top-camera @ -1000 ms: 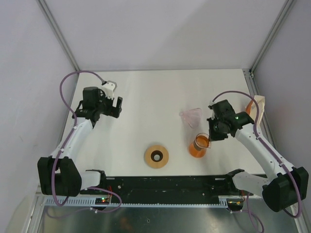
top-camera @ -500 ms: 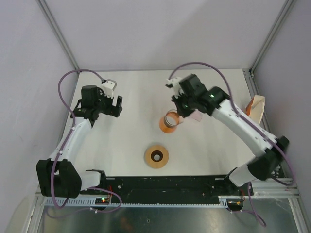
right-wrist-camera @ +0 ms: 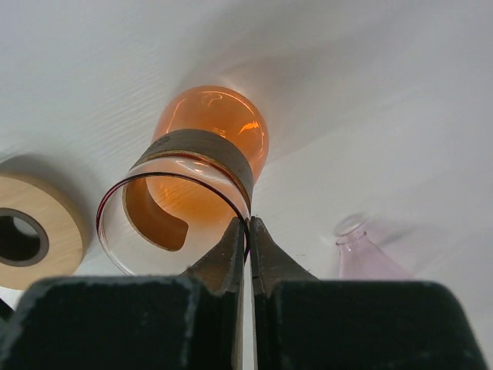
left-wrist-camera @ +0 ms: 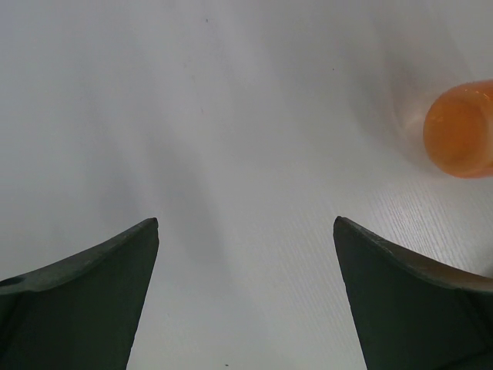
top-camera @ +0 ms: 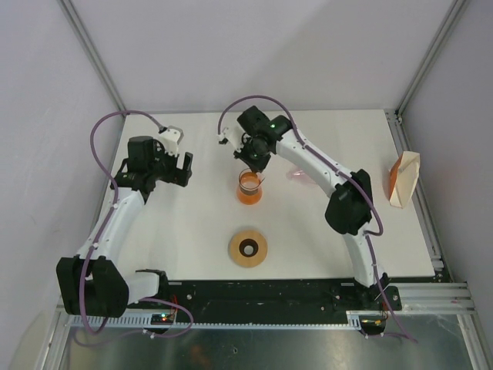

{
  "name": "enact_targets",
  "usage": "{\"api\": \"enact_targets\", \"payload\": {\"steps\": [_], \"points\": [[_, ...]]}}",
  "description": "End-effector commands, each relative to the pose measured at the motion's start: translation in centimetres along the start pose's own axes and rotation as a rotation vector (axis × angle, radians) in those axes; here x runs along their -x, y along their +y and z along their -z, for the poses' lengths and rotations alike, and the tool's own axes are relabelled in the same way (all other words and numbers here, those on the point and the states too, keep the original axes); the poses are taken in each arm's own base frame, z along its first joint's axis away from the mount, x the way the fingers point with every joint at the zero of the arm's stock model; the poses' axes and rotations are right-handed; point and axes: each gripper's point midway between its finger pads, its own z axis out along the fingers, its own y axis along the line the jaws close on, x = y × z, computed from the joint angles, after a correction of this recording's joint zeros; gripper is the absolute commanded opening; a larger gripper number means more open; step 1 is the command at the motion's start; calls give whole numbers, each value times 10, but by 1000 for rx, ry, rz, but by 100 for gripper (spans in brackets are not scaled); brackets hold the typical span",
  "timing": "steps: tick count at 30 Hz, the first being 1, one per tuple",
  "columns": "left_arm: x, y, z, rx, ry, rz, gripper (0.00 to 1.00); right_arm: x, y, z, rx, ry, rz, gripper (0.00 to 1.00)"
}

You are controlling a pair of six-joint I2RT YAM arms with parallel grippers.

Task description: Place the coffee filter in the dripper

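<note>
The right gripper (right-wrist-camera: 248, 230), jaws pinched on the rim of the orange carafe (right-wrist-camera: 209, 135), should set it down level, clear of the pink dripper (right-wrist-camera: 371, 260) just beside; left gripper (left-wrist-camera: 246, 225) jaws wide open, empty

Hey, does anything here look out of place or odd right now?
Yes. The coffee filter stands propped at the far right edge of the table, away from everything else. The dripper seems tipped over rather than rim-up. The right gripper is pinching the rim of the orange carafe.
</note>
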Motion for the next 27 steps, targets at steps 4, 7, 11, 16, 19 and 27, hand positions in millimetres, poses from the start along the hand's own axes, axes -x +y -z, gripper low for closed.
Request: {"api": "enact_targets", "payload": {"steps": [4, 7, 11, 16, 19, 27], "points": [[2, -4, 3, -8, -14, 11, 99, 6, 3, -13, 53, 8, 137, 0], [1, -4, 2, -9, -13, 11, 99, 4, 4, -23, 51, 26, 151, 0], [1, -4, 2, -10, -10, 10, 99, 3, 4, -33, 39, 42, 165, 0], [0, -4, 1, -11, -7, 10, 99, 8, -2, -35, -33, 45, 164, 20], [0, -5, 1, -14, -8, 12, 99, 22, -3, -24, -70, -1, 157, 39], [-2, -6, 1, -21, -5, 12, 100, 77, -23, 50, -245, -240, 83, 68]]}}
